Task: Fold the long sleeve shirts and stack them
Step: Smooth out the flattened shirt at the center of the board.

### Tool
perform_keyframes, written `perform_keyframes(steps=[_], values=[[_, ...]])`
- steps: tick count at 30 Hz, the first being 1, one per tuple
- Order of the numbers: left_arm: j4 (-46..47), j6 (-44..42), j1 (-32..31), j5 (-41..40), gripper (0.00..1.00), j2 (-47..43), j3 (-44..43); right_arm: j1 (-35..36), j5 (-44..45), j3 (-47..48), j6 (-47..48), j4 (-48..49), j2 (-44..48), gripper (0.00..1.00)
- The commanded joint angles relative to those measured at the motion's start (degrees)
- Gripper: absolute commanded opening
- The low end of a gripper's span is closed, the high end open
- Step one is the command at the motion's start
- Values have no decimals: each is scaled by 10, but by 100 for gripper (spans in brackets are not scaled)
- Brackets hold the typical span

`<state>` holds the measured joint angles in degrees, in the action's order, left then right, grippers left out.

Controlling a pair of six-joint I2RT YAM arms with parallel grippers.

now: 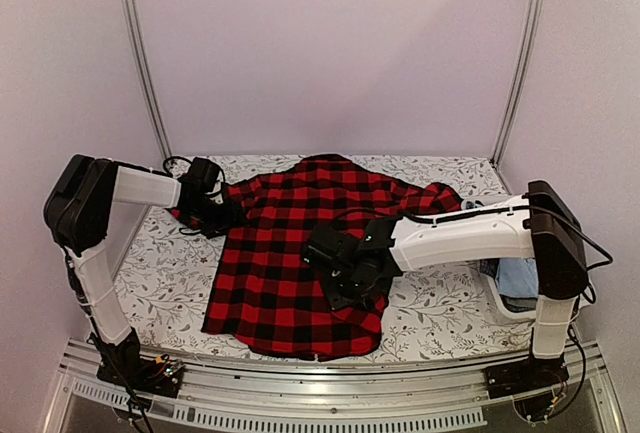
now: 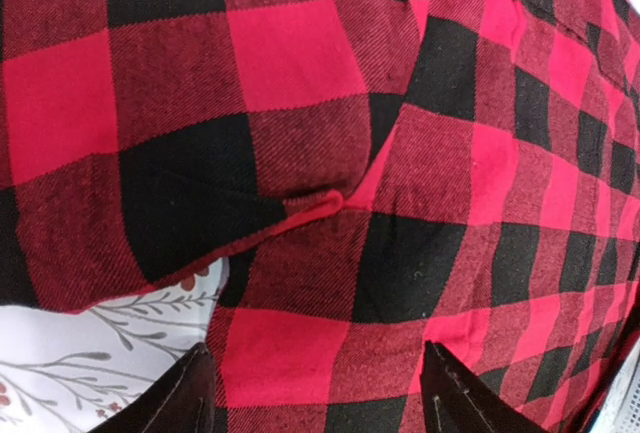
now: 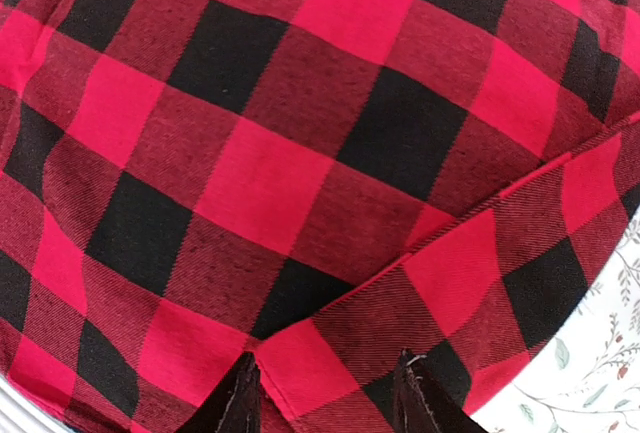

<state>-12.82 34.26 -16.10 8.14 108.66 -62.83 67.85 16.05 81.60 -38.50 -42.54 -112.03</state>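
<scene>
Floral-covered table (image 1: 170,273), red-and-black check shirt (image 1: 285,253) spread out at its centre, right gripper (image 1: 350,288) over lower right hem, fingers (image 3: 245,398) part-closed about cloth, hold undetermined, left gripper (image 1: 215,215) at left sleeve, fingers (image 2: 195,398) wide apart, nothing held

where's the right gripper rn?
In the top view, the right gripper is right of centre, over the lower right part of the red-and-black shirt, close to its hem and the floral tablecloth.

A red-and-black buffalo-check shirt (image 1: 285,273) lies spread mostly flat on the table (image 1: 160,283), collar at the far side and hem toward the near edge. Its sleeve on the right of the top view is bunched beside the shoulder.
</scene>
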Motion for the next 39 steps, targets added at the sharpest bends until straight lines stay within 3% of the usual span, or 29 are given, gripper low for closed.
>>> perform_keyframes(steps=[1, 14, 23, 39], values=[[-41, -5, 7, -18, 70, -4, 1, 20, 3, 28, 9, -12, -44, 44], [-54, -14, 10, -29, 70, 5, -6, 22, -18, -13, -9, 20, -63, 43], [-57, -17, 18, -36, 70, 18, -12, 22, 6, -49, -41, 6, -19, 16], [-61, -24, 33, -27, 70, 29, -23, 22, 18, -126, -94, -22, 92, 8]])
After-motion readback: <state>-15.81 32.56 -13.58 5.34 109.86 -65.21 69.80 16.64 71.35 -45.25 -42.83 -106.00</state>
